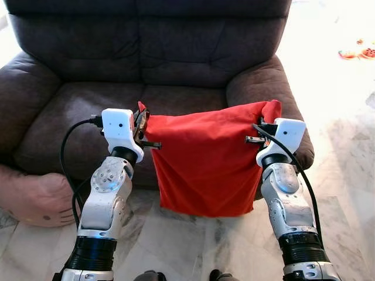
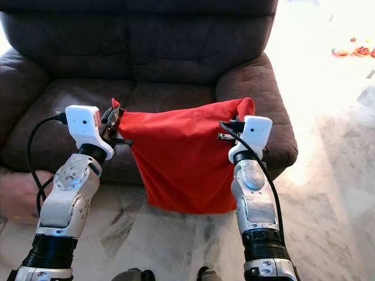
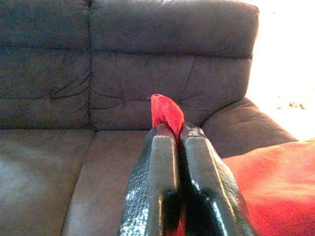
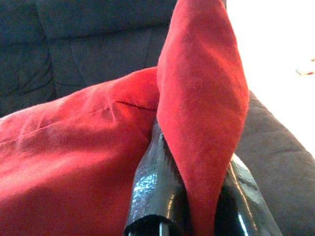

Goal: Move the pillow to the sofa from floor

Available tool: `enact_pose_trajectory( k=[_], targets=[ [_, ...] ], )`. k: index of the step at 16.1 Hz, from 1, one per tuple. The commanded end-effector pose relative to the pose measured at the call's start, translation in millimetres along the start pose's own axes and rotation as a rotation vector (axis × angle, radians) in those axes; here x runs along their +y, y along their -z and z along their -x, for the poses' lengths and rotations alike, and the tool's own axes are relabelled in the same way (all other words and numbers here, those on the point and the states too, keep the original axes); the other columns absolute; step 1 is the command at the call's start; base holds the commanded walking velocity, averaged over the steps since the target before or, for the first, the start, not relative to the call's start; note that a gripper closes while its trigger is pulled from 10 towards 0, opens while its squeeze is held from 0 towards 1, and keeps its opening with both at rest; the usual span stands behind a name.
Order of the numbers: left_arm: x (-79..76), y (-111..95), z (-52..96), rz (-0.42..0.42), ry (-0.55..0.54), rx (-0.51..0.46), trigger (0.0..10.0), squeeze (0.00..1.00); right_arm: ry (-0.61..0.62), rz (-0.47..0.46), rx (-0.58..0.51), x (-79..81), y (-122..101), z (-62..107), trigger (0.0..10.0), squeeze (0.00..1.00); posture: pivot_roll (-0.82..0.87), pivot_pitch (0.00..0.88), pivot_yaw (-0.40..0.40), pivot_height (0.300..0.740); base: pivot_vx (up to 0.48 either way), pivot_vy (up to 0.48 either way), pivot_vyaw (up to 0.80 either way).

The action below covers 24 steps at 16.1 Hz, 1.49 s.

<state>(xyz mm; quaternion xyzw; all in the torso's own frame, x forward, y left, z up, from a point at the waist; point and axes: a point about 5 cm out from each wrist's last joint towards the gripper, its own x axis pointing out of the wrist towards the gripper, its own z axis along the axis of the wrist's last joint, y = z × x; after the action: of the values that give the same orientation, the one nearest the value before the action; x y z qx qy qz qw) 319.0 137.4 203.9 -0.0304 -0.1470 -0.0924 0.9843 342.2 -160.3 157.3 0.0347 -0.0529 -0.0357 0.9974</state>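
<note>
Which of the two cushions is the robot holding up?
The red pillow, pinched at its top corners by the left gripper and right gripper; the pinkish one lies on the floor.

Red pillow between both grippers

- The red pillow hangs up in the air by its two top corners, in front of the seat.
- The dark brown sofa sits behind it.

Both silver arms reach forward at the same height, the left gripper with its black fingers pressed together and the right gripper likewise clamped, wrists level and held well apart.
</note>
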Motion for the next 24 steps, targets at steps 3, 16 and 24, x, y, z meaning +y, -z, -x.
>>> enact_pose_trajectory(
  k=[3,16,24],
  targets=[
    [0.9,-13.4,-2.4,-0.029,0.002,-0.06,10.0,0.0,-0.015,0.002,-0.099,4.2,-21.7,-4.2,10.0,0.0,0.16,0.15,0.003,0.74,0.0,0.0,-0.61],
    [1.1,-12.6,-2.8,-0.049,-0.001,-0.054,10.0,0.0,-0.01,-0.003,-0.109,5.9,-22.5,-5.3,10.0,0.0,0.16,0.139,0.003,0.74,0.257,0.0,-0.36],
    [2.0,-26.9,-9.3,-0.048,0.011,-0.098,10.0,0.0,-0.018,-0.014,-0.127,8.8,-24.7,-6.2,10.0,0.0,0.17,0.128,0.007,0.74,0.301,0.0,-0.48]
  ],
)
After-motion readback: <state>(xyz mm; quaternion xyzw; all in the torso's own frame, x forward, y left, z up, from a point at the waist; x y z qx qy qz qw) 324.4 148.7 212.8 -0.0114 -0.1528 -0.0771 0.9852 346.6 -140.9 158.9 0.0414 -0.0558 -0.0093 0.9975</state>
